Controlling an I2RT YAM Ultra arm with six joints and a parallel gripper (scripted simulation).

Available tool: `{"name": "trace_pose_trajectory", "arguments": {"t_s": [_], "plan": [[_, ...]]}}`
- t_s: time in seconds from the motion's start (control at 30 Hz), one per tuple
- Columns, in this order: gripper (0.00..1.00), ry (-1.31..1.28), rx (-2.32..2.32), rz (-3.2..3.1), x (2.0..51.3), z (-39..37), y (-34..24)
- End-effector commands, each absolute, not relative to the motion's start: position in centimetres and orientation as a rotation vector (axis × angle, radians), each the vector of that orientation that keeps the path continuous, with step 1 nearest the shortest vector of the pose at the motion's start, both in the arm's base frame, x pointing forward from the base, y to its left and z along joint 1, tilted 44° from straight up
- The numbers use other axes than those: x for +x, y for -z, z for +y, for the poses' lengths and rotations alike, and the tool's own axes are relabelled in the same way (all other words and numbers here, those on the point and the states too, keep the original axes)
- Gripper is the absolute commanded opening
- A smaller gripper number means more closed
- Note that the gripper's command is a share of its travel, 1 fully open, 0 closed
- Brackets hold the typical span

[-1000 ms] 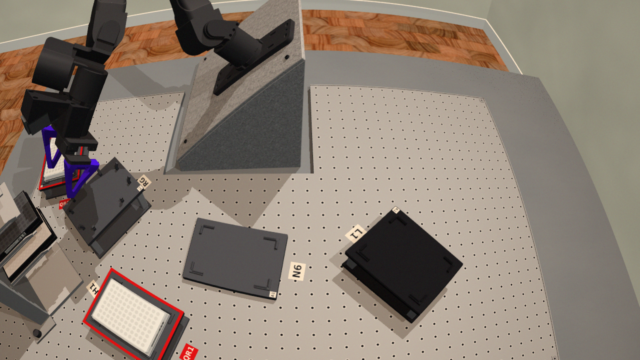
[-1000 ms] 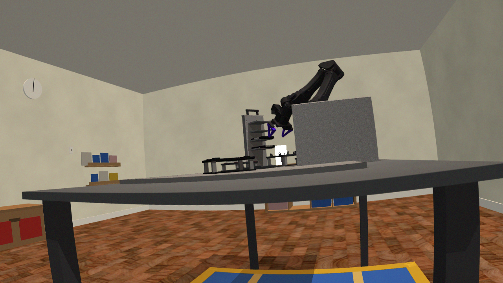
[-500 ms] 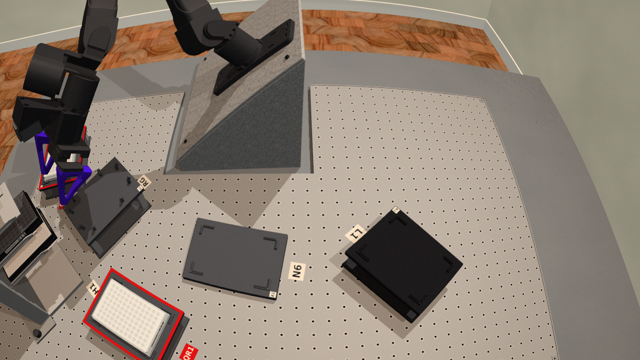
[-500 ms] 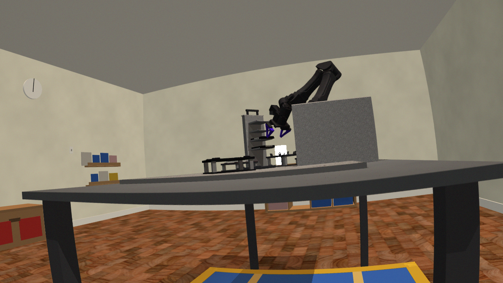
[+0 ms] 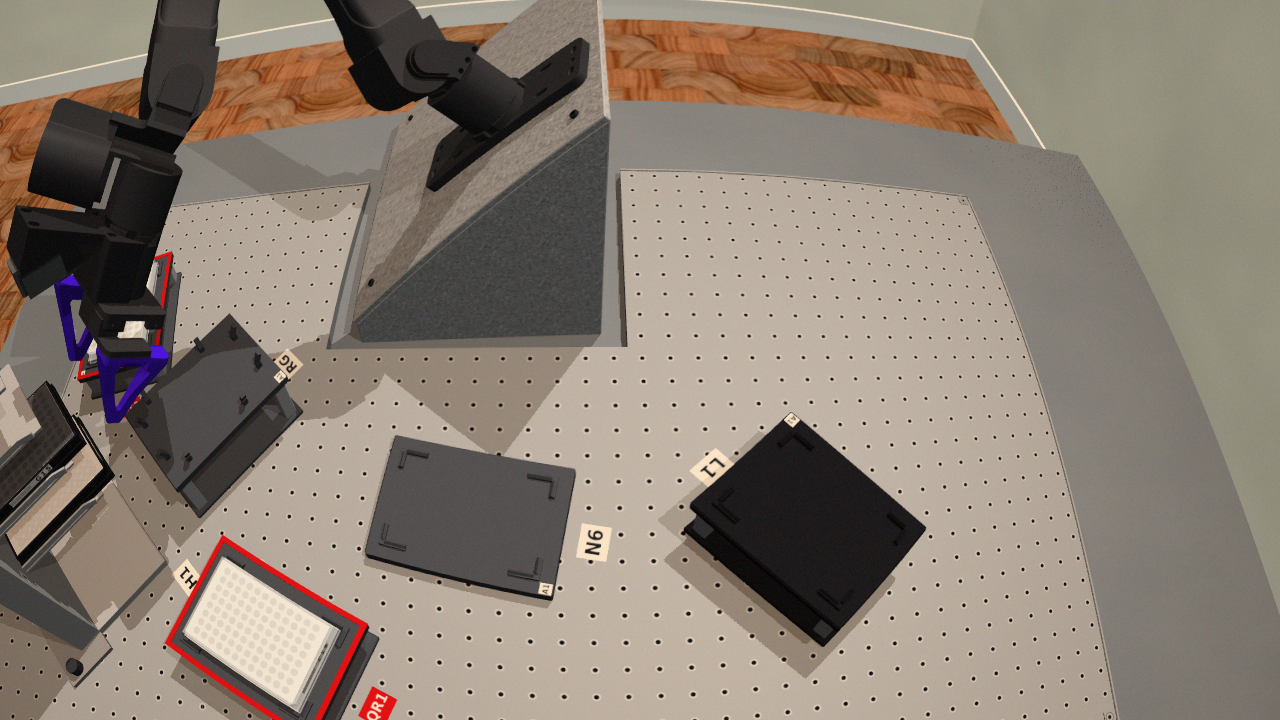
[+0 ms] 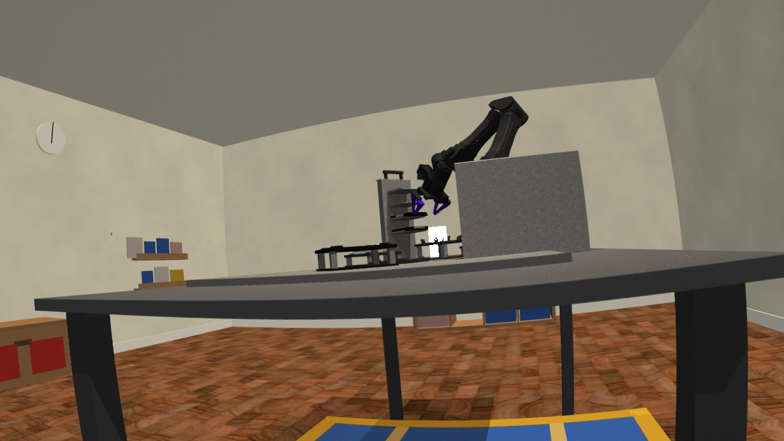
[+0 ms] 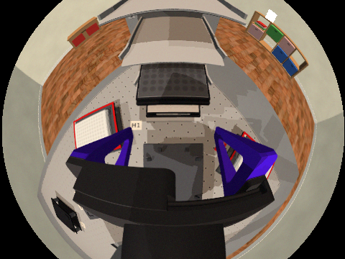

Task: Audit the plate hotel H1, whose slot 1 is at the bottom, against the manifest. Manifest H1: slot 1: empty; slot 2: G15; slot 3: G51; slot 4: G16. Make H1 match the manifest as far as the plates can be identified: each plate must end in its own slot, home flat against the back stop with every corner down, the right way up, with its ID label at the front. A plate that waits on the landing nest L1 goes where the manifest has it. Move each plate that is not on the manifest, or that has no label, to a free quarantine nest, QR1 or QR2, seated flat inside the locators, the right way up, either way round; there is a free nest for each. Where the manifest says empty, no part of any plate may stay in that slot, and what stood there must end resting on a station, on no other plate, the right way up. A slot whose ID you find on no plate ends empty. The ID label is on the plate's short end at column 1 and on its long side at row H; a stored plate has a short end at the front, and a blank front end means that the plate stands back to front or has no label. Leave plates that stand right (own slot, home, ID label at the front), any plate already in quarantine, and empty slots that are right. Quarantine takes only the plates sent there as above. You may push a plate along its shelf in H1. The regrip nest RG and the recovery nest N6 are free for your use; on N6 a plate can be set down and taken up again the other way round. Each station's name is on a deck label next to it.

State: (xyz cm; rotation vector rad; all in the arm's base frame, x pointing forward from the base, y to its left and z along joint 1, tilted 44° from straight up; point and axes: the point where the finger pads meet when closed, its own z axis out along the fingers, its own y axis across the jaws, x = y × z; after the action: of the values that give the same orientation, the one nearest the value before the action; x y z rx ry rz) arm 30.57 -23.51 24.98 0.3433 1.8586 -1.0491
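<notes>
The plate hotel H1 (image 5: pixel 35 573) (image 6: pixel 395 219) (image 7: pixel 169 10) stands at the deck's left edge. In the wrist view a dark plate (image 7: pixel 172 83) (image 5: pixel 40 443) lies on one shelf and a light plate (image 7: pixel 172 109) (image 5: pixel 55 503) on the shelf below; the two shelves above them look bare. I cannot read any labels on the plates. My gripper (image 5: pixel 96 386) (image 6: pixel 430 207) (image 7: pixel 173 131) is open and empty. It hangs in front of the hotel, facing it, above the regrip nest RG (image 5: pixel 210 402) (image 7: pixel 175 168). The landing nest L1 (image 5: pixel 805 519) holds no plate.
QR1 (image 5: pixel 210 559) holds a white plate (image 5: pixel 259 631) (image 7: pixel 91 129). QR2 (image 5: pixel 166 261) holds a white plate (image 5: pixel 134 329) mostly hidden under the wrist. The N6 nest (image 5: pixel 469 514) is bare. A grey wedge block (image 5: pixel 501 250) carrying the arm's base stands at the back.
</notes>
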Motion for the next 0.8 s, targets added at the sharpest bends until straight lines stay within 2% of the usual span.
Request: {"name": "trace_pose_trajectory", "arguments": {"t_s": [0.0, 0.77], "plan": [[1.00, 1.045, 0.338, 1.846, 31.0, -23.5, -25.6], [1.00, 1.044, 0.338, 1.846, 33.2, -24.7, -26.9]]}}
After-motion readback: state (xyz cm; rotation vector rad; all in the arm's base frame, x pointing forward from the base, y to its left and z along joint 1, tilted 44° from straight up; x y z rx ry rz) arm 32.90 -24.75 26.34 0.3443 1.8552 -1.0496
